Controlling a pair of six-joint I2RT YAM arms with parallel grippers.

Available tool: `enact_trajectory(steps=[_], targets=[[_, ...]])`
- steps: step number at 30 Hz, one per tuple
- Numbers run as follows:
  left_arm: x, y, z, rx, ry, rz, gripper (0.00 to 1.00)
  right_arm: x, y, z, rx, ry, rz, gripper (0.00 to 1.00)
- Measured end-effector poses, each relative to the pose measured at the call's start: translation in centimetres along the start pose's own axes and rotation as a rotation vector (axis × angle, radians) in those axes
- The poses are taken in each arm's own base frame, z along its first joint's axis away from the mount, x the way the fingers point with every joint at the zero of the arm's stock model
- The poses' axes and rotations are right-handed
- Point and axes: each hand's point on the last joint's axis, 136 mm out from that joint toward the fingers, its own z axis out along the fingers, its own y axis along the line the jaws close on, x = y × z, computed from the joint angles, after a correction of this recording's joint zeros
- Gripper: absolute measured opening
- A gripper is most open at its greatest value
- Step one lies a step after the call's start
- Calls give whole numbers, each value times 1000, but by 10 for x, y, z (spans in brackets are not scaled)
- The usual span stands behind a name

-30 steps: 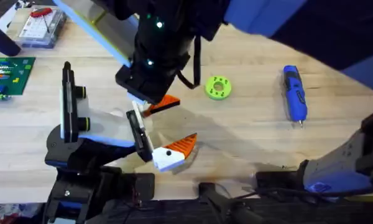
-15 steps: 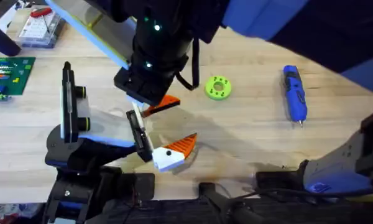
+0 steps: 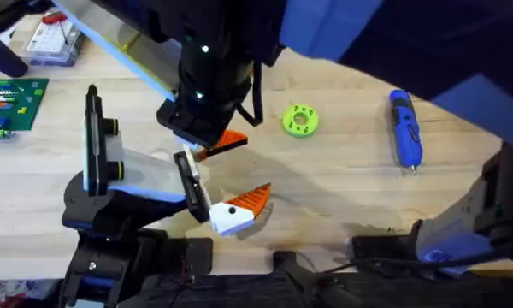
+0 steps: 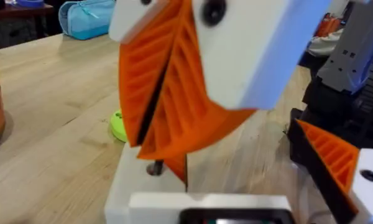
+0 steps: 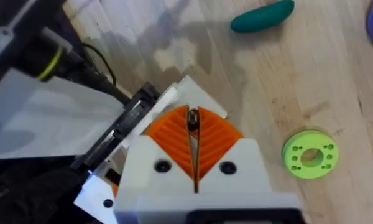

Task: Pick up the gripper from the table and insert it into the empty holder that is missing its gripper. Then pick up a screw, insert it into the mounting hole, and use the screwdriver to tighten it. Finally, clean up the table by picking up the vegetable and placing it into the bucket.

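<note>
Counter [image 3: 342, 184]: wood; screwdriver [image 3: 404, 130] lay there.
Right jaws [image 5: 193, 138]: clenched on a screw [image 5: 192, 120], above the holder [image 3: 191, 183].
Left jaws [image 4: 158, 115]: open, empty.

The light wood table [image 3: 342, 184] carries the blue screwdriver [image 3: 404, 130] toward its right edge, a lime-green disc [image 3: 300, 120] near the middle, the dark green vegetable [image 5: 262, 16] lying flat, and a green circuit board [image 3: 8, 101] and clear parts box [image 3: 56, 38] at its far left corner.
</note>
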Motion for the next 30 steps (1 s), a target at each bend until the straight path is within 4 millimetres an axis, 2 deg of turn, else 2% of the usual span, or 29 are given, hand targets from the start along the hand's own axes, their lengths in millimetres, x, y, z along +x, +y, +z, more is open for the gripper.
enact_trajectory(steps=[21,30], targets=[[0,0,0,0,0,0,989,2,0,1,0,10,0,6],[0,0,0,0,0,0,989,2,-1,10,-1,31,2,6]])
